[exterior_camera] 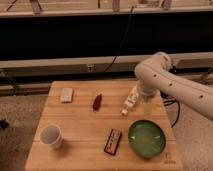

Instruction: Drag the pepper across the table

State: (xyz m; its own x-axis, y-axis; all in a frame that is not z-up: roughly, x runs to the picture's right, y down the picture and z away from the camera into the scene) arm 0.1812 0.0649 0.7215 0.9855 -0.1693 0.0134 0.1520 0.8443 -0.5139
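Observation:
The pepper (97,101) is small, dark red-brown and oblong. It lies on the light wooden table (80,122), a little behind the middle. My white arm reaches in from the right, its elbow above the table's far right corner. My gripper (146,106) hangs below that elbow, over the right side of the table just behind the green bowl (146,138). It is well to the right of the pepper and not touching it.
A white bottle (131,100) lies on its side between the pepper and the gripper. A red-and-black packet (113,141) lies near the front, left of the bowl. A white cup (51,136) stands at front left. A pale rectangular block (66,94) lies at back left.

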